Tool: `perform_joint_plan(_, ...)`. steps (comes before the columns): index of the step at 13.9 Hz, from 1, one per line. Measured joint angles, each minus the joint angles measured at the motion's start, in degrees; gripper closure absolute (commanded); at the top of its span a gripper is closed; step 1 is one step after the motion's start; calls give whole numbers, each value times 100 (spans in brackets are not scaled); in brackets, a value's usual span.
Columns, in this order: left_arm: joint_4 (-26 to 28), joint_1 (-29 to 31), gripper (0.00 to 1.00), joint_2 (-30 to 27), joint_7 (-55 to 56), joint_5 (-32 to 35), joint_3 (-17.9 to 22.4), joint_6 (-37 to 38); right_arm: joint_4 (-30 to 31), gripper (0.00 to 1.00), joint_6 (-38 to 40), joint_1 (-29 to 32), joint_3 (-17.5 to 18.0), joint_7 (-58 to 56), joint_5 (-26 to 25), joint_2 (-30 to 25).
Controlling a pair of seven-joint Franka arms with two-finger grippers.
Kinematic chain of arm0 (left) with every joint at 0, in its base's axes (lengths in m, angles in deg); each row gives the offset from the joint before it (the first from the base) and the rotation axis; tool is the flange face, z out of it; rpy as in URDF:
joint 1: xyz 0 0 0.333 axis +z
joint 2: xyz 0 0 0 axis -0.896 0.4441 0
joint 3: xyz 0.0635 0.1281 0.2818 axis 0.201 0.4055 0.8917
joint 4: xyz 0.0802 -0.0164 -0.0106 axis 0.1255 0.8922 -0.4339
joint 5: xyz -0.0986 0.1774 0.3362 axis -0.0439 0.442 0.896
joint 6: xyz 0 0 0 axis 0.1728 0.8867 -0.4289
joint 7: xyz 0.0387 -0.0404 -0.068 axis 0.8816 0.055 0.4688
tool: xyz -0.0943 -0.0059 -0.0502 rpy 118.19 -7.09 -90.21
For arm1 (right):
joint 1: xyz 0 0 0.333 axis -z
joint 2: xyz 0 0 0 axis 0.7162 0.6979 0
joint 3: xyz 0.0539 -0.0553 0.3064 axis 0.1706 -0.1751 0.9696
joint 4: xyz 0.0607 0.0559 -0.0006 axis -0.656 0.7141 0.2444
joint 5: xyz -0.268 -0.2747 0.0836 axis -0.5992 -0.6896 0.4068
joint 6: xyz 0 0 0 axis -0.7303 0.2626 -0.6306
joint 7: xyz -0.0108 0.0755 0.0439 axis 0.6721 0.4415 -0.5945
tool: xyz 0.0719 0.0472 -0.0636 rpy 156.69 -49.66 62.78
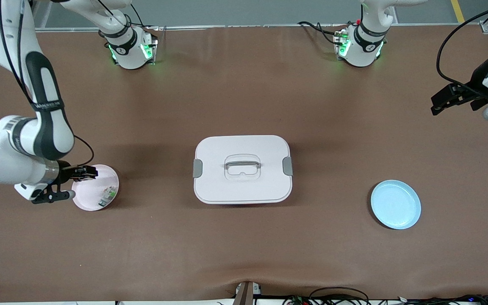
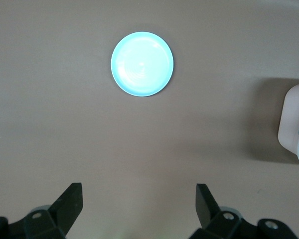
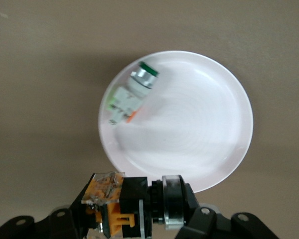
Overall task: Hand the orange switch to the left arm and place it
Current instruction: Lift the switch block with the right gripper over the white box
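My right gripper (image 1: 84,173) is shut on the orange switch (image 3: 134,206), a black part with an orange middle and a clear end, and holds it just above the pink plate (image 1: 100,203) at the right arm's end of the table. In the right wrist view the plate (image 3: 199,129) shows above the switch. My left gripper (image 1: 439,103) is open and empty, up in the air over bare table at the left arm's end. Its fingers (image 2: 70,204) frame bare table in the left wrist view. The white lidded box (image 1: 242,168) stands in the table's middle, between the two plates.
A small green-and-white component (image 1: 107,195) lies on the pink plate; it also shows in the right wrist view (image 3: 131,92). A blue plate (image 1: 395,204) lies toward the left arm's end and shows in the left wrist view (image 2: 142,63). The box's corner (image 2: 295,124) shows there too.
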Motion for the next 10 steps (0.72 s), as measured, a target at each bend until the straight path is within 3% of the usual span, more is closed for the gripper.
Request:
perform_joint_plan(3,0,0,0,1,0,0,0,3,3,92,410,-205,33,750,470,-374)
perform_joint_plan(10,0,1,0,2,0,0,1,7,5,93,565,-1044,86,3272,2569,-752)
